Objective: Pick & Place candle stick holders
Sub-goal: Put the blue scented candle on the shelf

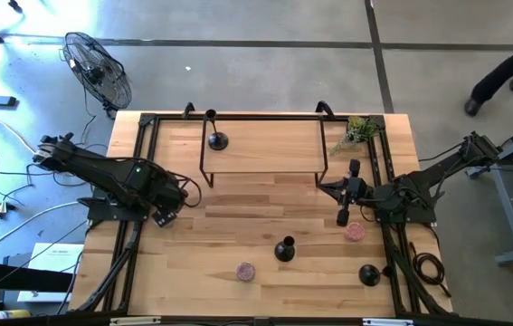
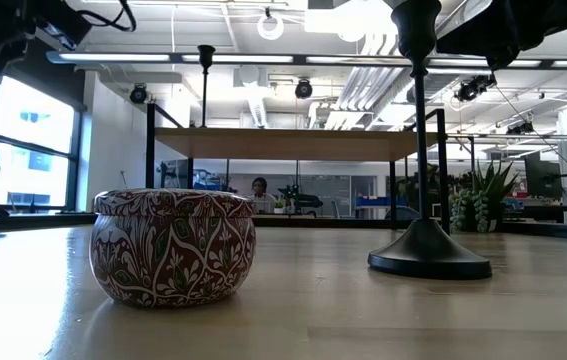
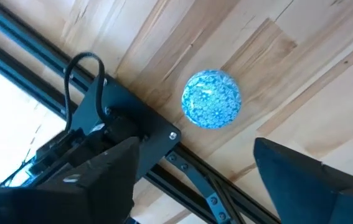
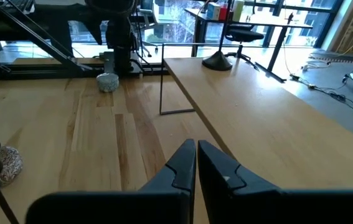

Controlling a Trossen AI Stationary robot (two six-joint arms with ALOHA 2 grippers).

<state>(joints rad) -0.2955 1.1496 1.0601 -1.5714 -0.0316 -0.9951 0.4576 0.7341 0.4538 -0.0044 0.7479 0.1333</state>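
Observation:
Three black candle stick holders show. One (image 1: pixel 216 138) stands on the raised shelf (image 1: pixel 265 145) at the far side. Two stand on their round bases on the table near the front: one (image 1: pixel 284 249) in the middle, one (image 1: pixel 369 274) toward the right. My left gripper (image 3: pixel 192 186) hangs open at the table's left side and points down over a small round blue tin (image 3: pixel 211 99), which lies on the wood clear of both fingers. My right gripper (image 4: pixel 196 163) is shut on nothing near the shelf's right end and points about level toward the left arm (image 4: pixel 117 37).
Two more patterned tins lie on the table, one (image 1: pixel 246 271) near the front middle and one (image 1: pixel 356 232) by the right arm. A green plant (image 1: pixel 357 132) stands at the far right. Black frame rails (image 1: pixel 129 244) run along both side edges.

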